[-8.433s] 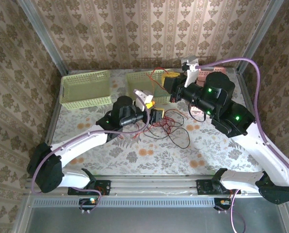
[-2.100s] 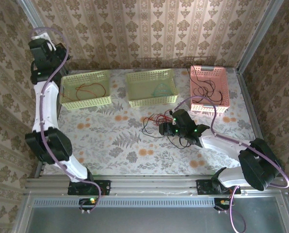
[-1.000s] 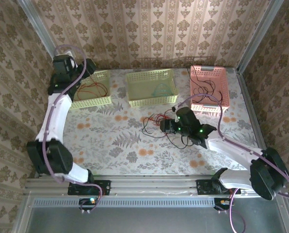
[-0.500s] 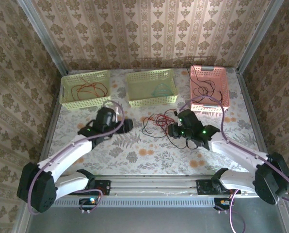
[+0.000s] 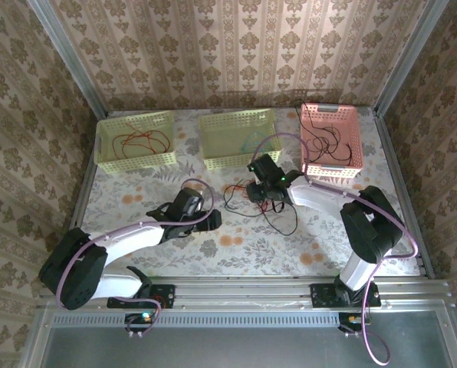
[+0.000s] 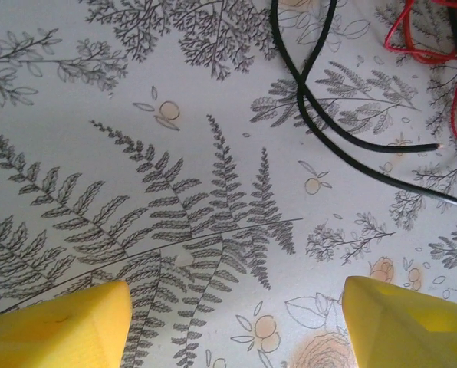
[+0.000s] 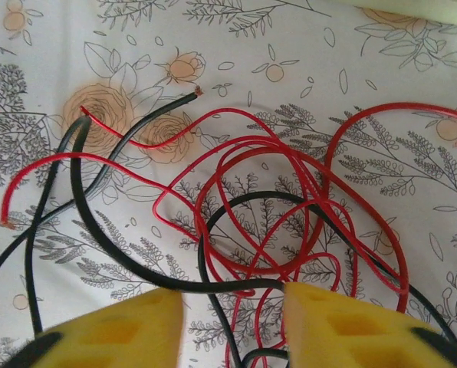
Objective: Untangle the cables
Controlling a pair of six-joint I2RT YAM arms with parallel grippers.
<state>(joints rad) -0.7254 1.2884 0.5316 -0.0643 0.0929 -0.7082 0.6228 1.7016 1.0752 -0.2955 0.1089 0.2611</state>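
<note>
two tools [image 6: 236, 314] [image 7: 232, 318], one cable tangle [image 7: 290, 146], three baskets [image 5: 136, 159] [image 5: 240, 157] [image 5: 332, 170]

— What sort of place is shown?

— A robot test cell in a lab, dressed up as a home. A left arm [image 5: 129, 234] and a right arm [image 5: 320, 201] are bolted to an aluminium rail [image 5: 244, 291] at the table edge.

— And the homely look?

— Wallpaper panels [image 5: 228, 46] are held between metal corner posts [image 5: 62, 54], and a floral cloth [image 5: 236, 257] is spread over the table. Plastic baskets [image 5: 136, 159] are lined up at the back, and loose cables [image 7: 290, 230] are left tangled on the cloth.
</note>
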